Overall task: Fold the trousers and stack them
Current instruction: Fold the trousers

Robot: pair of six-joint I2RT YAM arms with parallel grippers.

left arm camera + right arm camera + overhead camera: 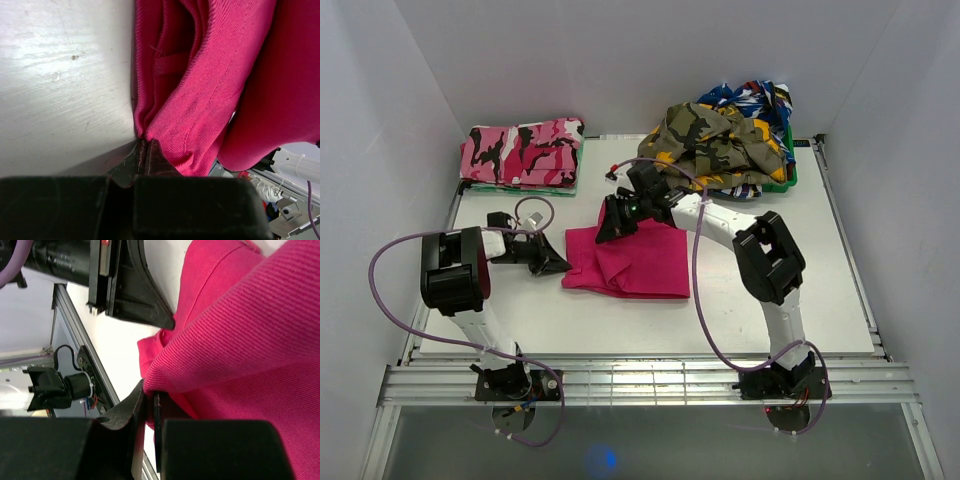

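The magenta-pink trousers [632,262] lie folded into a rough square at the middle of the table. My left gripper [563,266] sits low at their left edge. In the left wrist view its jaws [145,142] are pressed together, and the fabric [200,75] bunches to a point at the tips. My right gripper [605,232] is over the left-middle part of the trousers. There its jaws [150,390] are shut on a fold of pink cloth [250,340], which drapes over them, raised off the table.
A folded pink-black-white camouflage pile [523,153] lies at the back left. At the back right, a green basket [788,178] holds an olive-yellow camouflage garment [720,143] and blue patterned clothes [755,100]. White walls enclose the table [620,320].
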